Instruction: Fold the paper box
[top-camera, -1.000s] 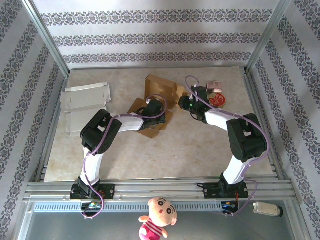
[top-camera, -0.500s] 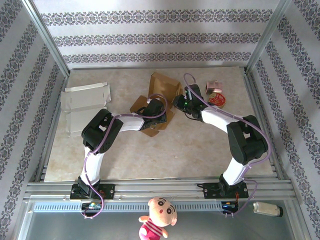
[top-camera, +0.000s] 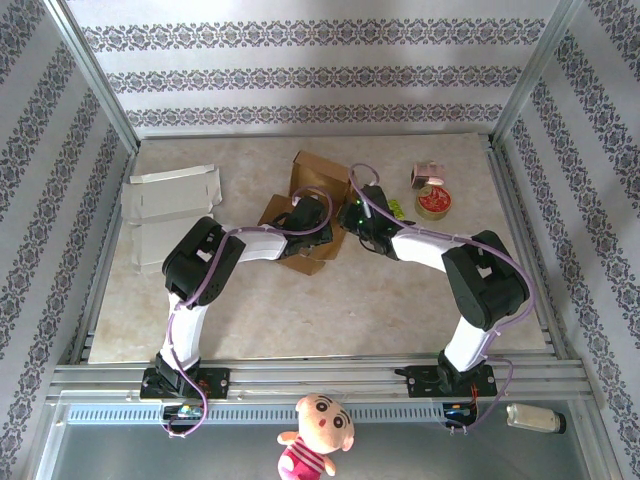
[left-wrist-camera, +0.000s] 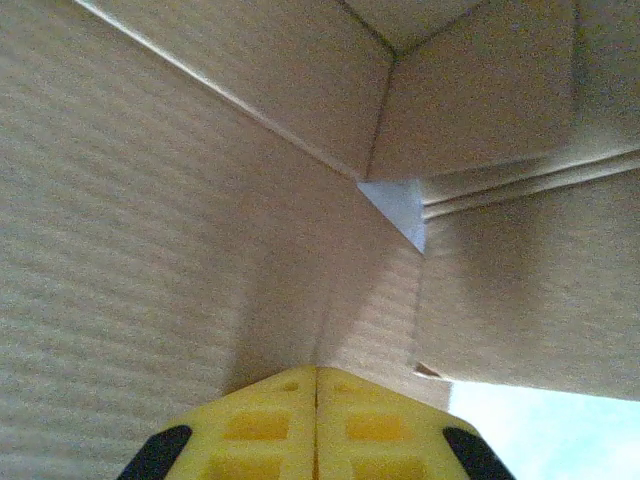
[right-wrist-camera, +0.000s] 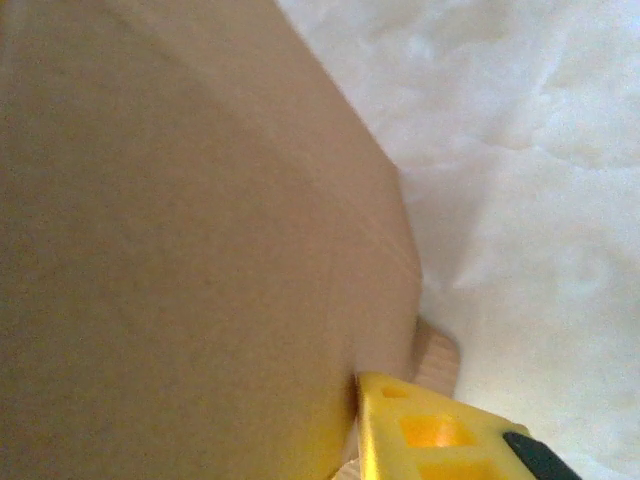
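Observation:
The brown cardboard paper box (top-camera: 318, 172) sits half-folded at the table's middle, one panel standing at the back and flaps spread on the table. My left gripper (top-camera: 308, 216) reaches into it from the left. In the left wrist view its yellow fingers (left-wrist-camera: 317, 425) are pressed together inside the box, facing an inner corner (left-wrist-camera: 385, 120). My right gripper (top-camera: 360, 214) leans against the box's right side. In the right wrist view one yellow finger (right-wrist-camera: 430, 432) lies against a cardboard wall (right-wrist-camera: 180, 250) that hides the other finger.
Flat white box blanks (top-camera: 168, 205) lie at the left of the table. A red round tin (top-camera: 433, 201), a small pink box (top-camera: 428, 173) and a yellow-green item (top-camera: 398, 208) sit right of the box. A plush doll (top-camera: 317, 434) lies below the front rail.
My right gripper has moved left, away from the tin and against the box. The box's standing panel has swung left and more upright. The left gripper has barely moved.

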